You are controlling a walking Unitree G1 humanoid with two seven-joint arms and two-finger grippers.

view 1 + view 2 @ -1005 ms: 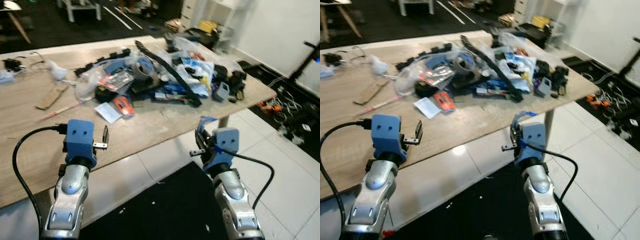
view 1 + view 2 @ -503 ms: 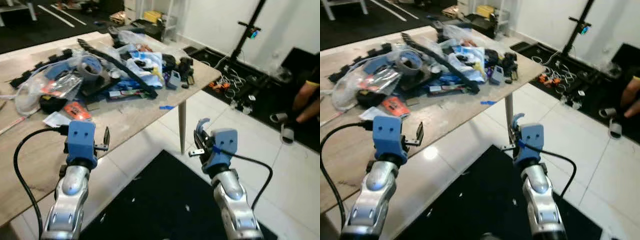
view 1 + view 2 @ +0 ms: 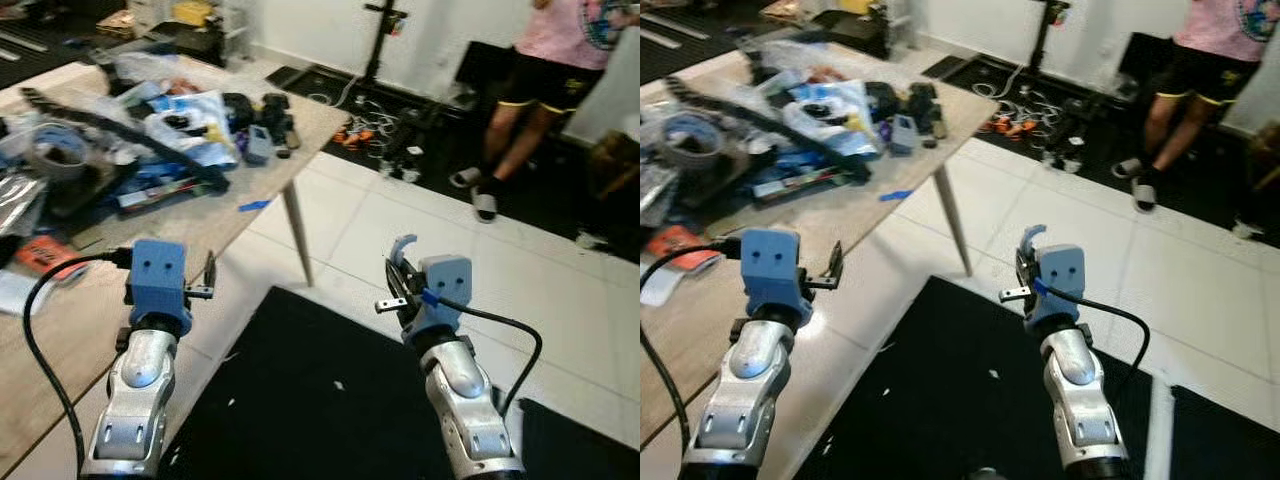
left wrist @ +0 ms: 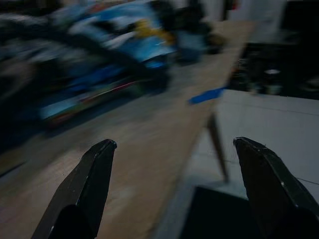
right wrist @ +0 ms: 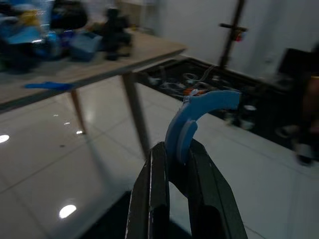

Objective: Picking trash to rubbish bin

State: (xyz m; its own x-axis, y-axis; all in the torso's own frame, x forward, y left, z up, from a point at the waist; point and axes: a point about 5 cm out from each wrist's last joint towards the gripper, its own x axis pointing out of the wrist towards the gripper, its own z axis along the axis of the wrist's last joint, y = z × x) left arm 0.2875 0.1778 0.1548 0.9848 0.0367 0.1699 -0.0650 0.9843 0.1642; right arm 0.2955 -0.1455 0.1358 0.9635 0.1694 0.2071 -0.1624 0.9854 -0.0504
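The right gripper (image 5: 172, 164) is pinching a curved blue scrap (image 5: 197, 112), seemingly for binning, while the left gripper (image 4: 174, 172) is gaping empty beside the table (image 3: 215, 215).

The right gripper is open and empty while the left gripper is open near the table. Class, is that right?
No. The right gripper is shut on a curved blue strip, as the right wrist view shows. The left gripper is open near the table.

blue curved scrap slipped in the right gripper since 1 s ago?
No. The blue curved scrap sticks up from the right gripper as before; only the camera turned right, off the table.
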